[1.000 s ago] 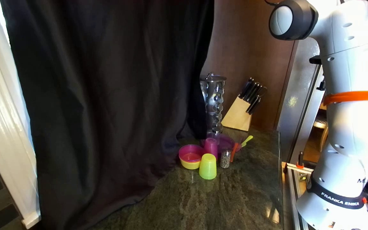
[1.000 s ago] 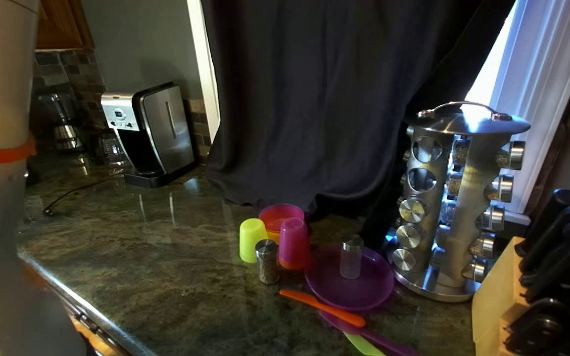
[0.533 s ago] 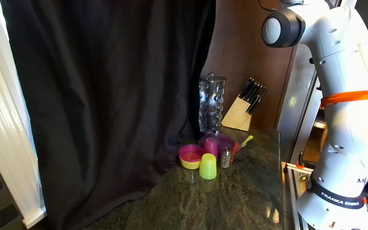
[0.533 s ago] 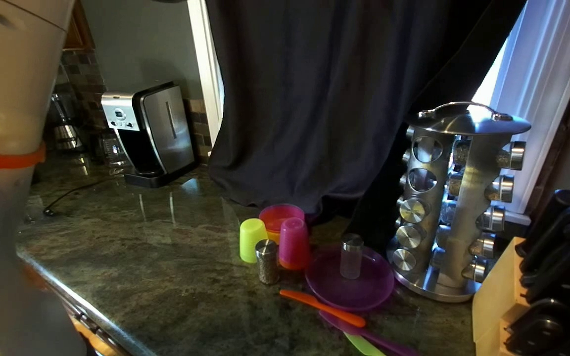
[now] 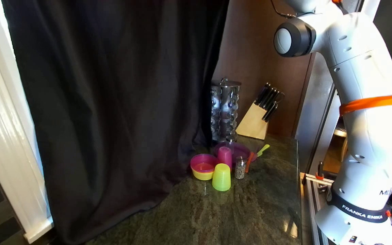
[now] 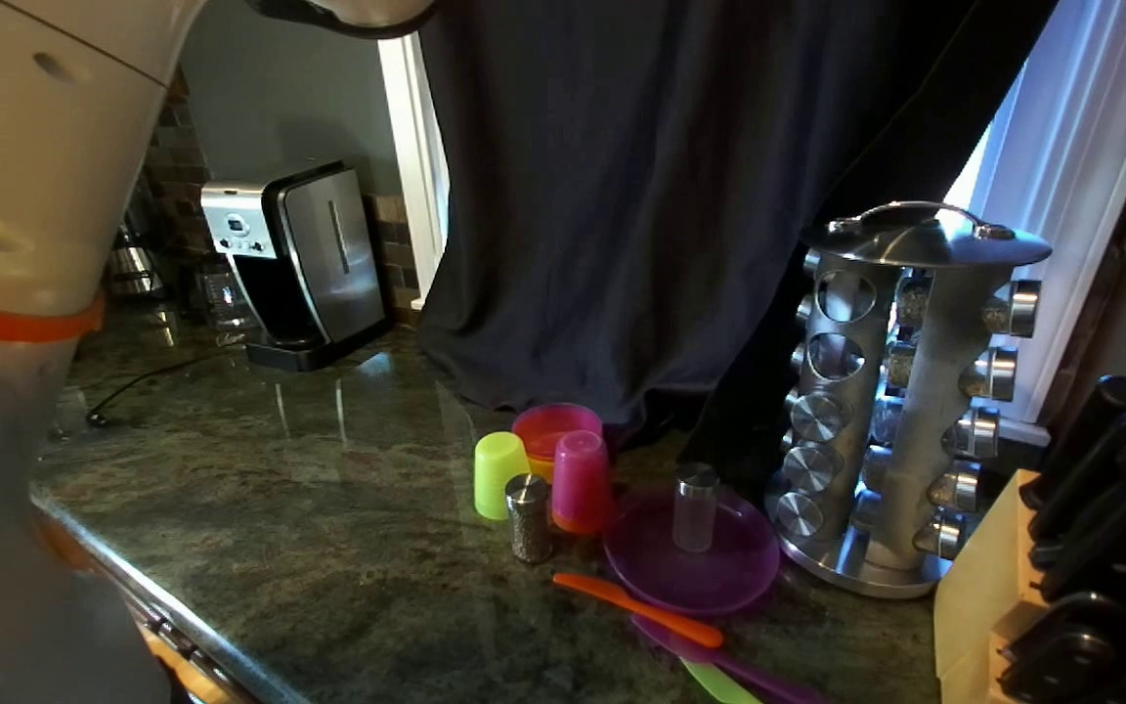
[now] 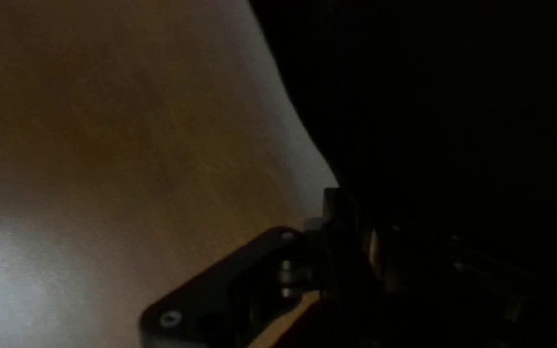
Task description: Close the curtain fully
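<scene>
The curtain (image 5: pixel 114 109) is a very large black drape with soft vertical folds, and it also hangs across the middle in an exterior view (image 6: pixel 622 196). Its lower hem rests on the counter. In the wrist view the curtain (image 7: pixel 452 96) fills the dark right side, and its edge runs down to the fingertips. My gripper (image 7: pixel 353 217) looks shut on that edge, its fingers close together; the far finger is mostly lost in darkness. The gripper is out of frame in both exterior views; only the arm (image 5: pixel 362 78) shows, also in an exterior view (image 6: pixel 45 176).
A spice rack (image 6: pixel 915 411) and knife block (image 5: pixel 252 120) stand by the curtain. Bowls (image 5: pixel 204 168), a green cup (image 5: pixel 221 177), a pink cup (image 6: pixel 581 479), a shaker (image 6: pixel 528 518) and a purple plate (image 6: pixel 641 567) sit on the counter. A coffee maker (image 6: pixel 319 254) stands at the back.
The arm has swung toward the curtain and its elbow has dropped. The curtain has shifted: more white frame shows beside one edge, while less bright window shows near the spice rack.
</scene>
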Robot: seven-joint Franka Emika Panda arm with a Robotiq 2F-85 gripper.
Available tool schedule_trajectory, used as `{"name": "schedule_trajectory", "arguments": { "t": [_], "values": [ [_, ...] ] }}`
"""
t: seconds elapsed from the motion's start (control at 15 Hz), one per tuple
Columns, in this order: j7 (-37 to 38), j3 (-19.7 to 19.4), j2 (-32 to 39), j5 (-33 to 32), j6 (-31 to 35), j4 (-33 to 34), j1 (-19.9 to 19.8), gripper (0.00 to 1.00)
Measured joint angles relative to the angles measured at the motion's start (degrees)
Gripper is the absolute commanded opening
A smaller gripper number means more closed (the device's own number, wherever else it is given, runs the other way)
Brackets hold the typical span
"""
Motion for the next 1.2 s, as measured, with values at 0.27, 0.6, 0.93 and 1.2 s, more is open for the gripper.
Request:
{"name": "schedule_trajectory", "arguments": {
  "t": [0.27, 0.6, 0.93, 1.2],
  "values": [
    [3.09, -4.09, 1.06, -4.2, -4.25, -0.34, 0.04, 0.73],
    [-3.64, -3.61, 0.76, -5.14, 1.55, -0.22, -0.26, 1.0],
    [-21.74, 2.46, -1.87, 2.03, 4.95, -0.22, -1.49, 1.0],
    [-36.04, 6.73, -5.98, 8.63, 0.55, -0.27, -1.97, 1.0]
  ]
}}
